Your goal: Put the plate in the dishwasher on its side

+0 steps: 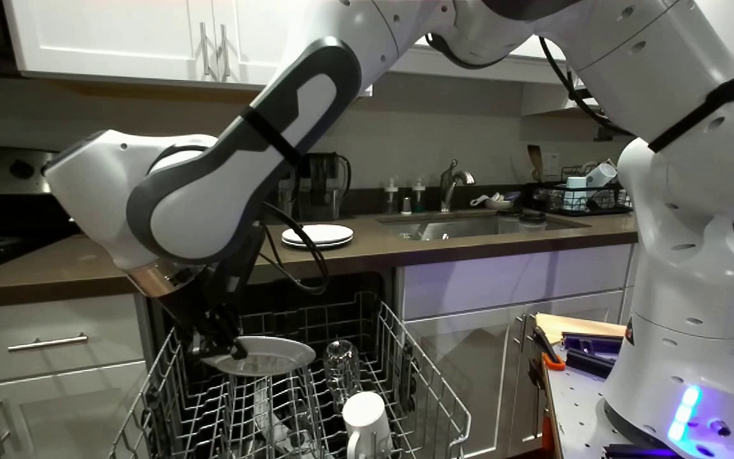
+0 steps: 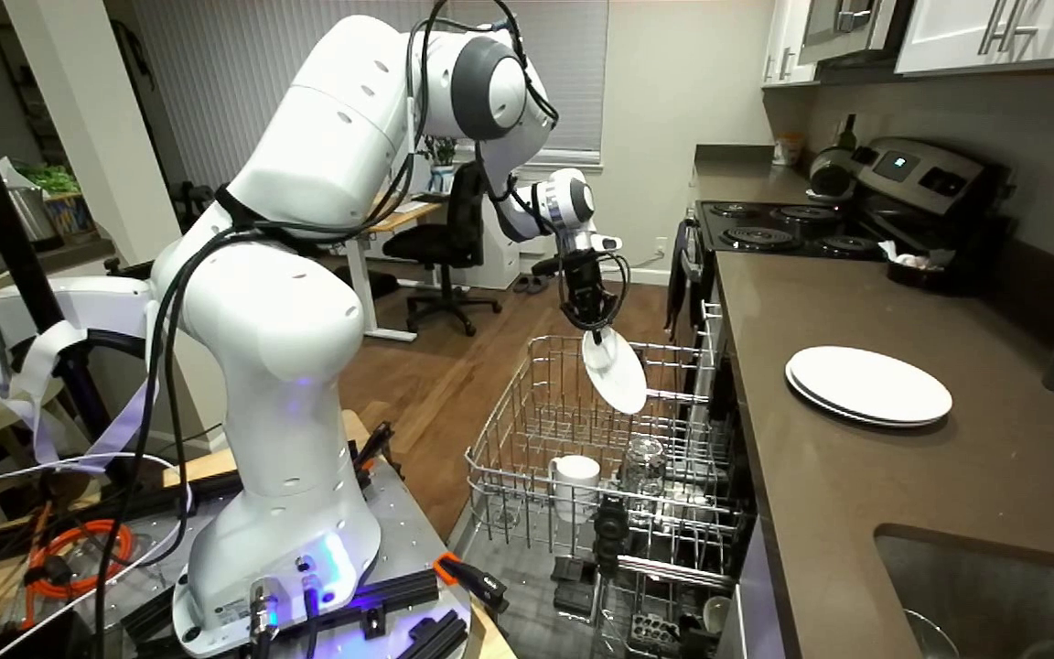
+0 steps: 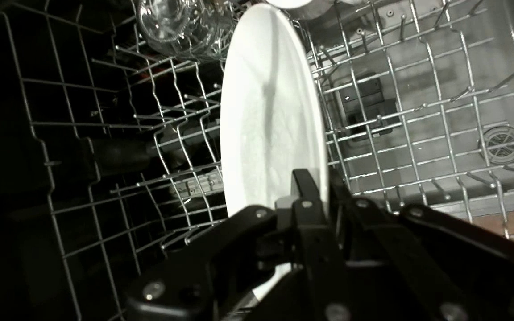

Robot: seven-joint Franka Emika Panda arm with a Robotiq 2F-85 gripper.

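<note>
The white round plate (image 1: 268,357) is held tilted over the rack of the dishwasher (image 1: 427,363). It also shows in an exterior view (image 2: 620,373) and seen steeply from its face in the wrist view (image 3: 268,102). My gripper (image 1: 230,349) is shut on the plate's near rim, with one finger on each side, as the wrist view shows (image 3: 320,180). The pulled-out wire rack also shows in an exterior view (image 2: 509,469). The plate's lower edge is near the tines; I cannot tell whether it touches them.
A clear glass (image 1: 341,366) and a white mug (image 1: 366,414) stand in the rack beside the plate. Stacked white plates (image 2: 870,384) lie on the brown counter (image 2: 856,494), beside the sink (image 1: 450,226). The counter edge (image 1: 456,254) runs above the dishwasher opening.
</note>
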